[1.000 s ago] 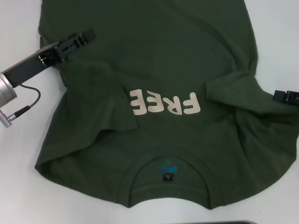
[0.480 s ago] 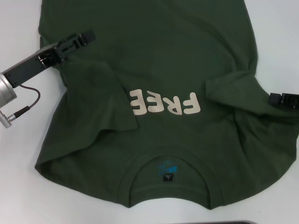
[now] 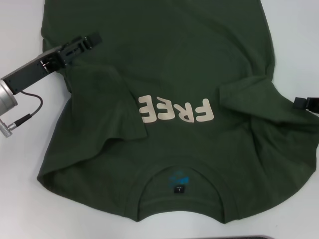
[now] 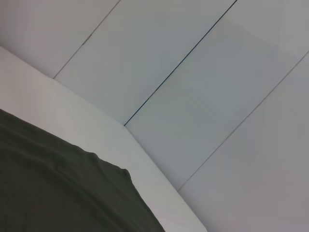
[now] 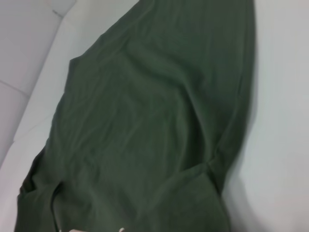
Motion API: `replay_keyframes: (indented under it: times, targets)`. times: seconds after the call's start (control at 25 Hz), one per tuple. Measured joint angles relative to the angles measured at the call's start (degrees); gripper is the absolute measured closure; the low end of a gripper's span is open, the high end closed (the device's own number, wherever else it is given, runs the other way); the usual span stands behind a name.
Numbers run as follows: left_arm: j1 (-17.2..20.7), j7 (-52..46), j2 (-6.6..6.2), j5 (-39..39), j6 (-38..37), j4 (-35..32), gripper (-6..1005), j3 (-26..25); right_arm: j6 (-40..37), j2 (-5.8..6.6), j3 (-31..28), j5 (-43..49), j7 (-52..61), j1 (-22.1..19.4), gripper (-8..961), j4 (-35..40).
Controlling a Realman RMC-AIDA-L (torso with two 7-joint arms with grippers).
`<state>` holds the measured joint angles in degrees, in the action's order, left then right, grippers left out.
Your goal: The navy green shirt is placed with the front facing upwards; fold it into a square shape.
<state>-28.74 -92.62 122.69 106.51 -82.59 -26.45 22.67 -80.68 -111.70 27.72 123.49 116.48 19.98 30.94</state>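
White table carries our dark olive-green cotton shirt. Our left gripper hovers over it, holding nothing; the right gripper, we cannot tell. We should fold evenly.

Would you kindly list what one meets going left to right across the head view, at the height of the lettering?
Left arm → folded-in sleeve → "FREE" lettering → the other folded-in sleeve → right tool at the shirt's edge.
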Motion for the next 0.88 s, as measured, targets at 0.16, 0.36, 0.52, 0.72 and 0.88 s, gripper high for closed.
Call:
replay_keyframes:
  times: [0.16,0.36,0.52,0.72,0.88]
  targets:
    - [0.06,-0.01,0.0,0.0,-0.04,0.0,152,0.0,0.11,0.0,0.29,0.05,0.04,0.05,876,0.0]
    - [0.09,-0.01,0.03,0.0,-0.1,0.0,152,0.0,0.01,0.0,0.07,0.08,0.74,0.17,677,-0.17]
    - [0.09,-0.01,0.06,0.0,-0.07,0.0,152,0.0,0.24,0.19,-0.1,0.01,1.35,0.23,478,-0.57]
    - [0.07,-0.02,0.07,0.0,0.06,0.0,152,0.0,0.28,-0.21,0.19,0.02,1.52,0.69,429,-0.61]
    - [0.0,-0.01,-0.04,0.0,0.02,0.0,153,0.0,0.37,-0.45,0.31,0.0,1.54,1.28,390,-0.85]
